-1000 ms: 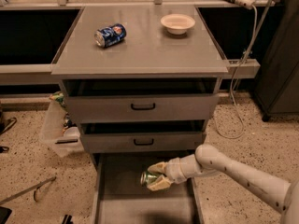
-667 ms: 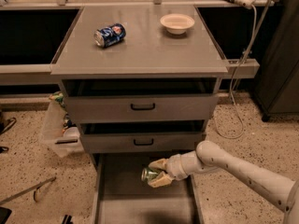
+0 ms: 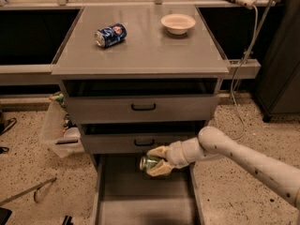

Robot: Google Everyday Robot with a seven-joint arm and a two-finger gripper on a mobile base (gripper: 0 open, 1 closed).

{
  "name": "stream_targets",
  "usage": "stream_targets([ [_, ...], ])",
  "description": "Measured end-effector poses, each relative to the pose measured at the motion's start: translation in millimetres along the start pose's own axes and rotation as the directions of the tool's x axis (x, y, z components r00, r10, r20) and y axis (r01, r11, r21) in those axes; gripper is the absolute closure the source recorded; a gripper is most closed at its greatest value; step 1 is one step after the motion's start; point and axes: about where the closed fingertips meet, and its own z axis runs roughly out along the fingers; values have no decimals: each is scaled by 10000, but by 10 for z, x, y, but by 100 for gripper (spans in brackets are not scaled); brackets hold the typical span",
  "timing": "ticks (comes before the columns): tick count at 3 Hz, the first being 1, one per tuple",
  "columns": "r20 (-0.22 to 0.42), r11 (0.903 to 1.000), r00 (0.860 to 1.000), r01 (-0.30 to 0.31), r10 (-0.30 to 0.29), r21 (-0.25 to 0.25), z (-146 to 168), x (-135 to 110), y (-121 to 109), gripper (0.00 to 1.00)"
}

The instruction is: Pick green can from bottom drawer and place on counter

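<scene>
My gripper [image 3: 157, 161] reaches in from the right on a white arm and is shut on the green can [image 3: 148, 163], holding it on its side. The can hangs above the rear part of the open bottom drawer [image 3: 140, 196], just in front of the middle drawer's face. The counter [image 3: 145, 46] is the grey top of the cabinet, well above the gripper.
A blue can [image 3: 110, 35] lies on its side at the counter's left rear, and a shallow cream bowl [image 3: 178, 22] stands at its right rear. The two upper drawers [image 3: 143, 108] with black handles stick out slightly. A plastic bin [image 3: 58, 132] sits on the floor to the left.
The gripper with the green can has risen a little and shifted slightly back toward the middle drawer's face.
</scene>
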Motion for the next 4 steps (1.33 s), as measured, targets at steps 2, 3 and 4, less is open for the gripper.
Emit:
stream_targets([
  [2,931,9834,9790,1814,-1811,51,-1069,-2170,109,100],
  [3,1506,9729,9617,2311,-2289,33,-1482,-2987,86,100],
  [4,1497,9731,9621,2302,-2278,11,-1464,-2973,92,100],
])
